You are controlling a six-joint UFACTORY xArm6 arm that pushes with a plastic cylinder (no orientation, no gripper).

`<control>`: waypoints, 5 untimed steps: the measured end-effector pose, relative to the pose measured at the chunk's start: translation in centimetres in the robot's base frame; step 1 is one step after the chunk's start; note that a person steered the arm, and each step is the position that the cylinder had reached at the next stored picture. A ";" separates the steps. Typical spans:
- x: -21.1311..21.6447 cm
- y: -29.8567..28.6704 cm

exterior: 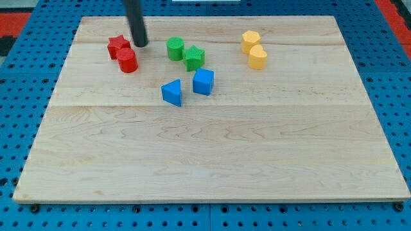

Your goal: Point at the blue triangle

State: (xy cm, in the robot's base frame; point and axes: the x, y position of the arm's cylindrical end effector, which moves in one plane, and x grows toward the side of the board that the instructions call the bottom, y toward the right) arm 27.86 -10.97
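Eight small blocks sit on the upper half of our wooden board (212, 160), and our rod comes down from the view's top edge, leaning slightly, its dark shaft ending at my tip (140, 44). We carry no jaws or fingers, only this bare rod, so nothing is held; the tip touches no block that we can make out.

The blue triangle (172, 92) lies below and to the view's right of my tip, apart from it, nearer the board's middle. Its pointed corner faces roughly the view's left and a flat side the view's right; we cannot tell a clear long axis from this angle. Just beside it, on its right and a little higher, stands the blue cube (203, 81), close but with a thin gap.

Nearest my tip, just to its left, is the red star (118, 45), and just below-left of the tip the red cylinder (127, 61) touches that star. To the tip's right sit the green cylinder (175, 49) and the green star (194, 57), side by side. Well off to the right are the yellow hexagon (250, 41) and a rounded yellow block (258, 57), touching each other.
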 end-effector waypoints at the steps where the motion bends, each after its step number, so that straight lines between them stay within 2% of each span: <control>1: 3.7 0.5; 2: 5.3 0.8; 4: 14.9 -2.5; 5: 15.3 4.1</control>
State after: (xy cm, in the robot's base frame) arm 43.20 -6.91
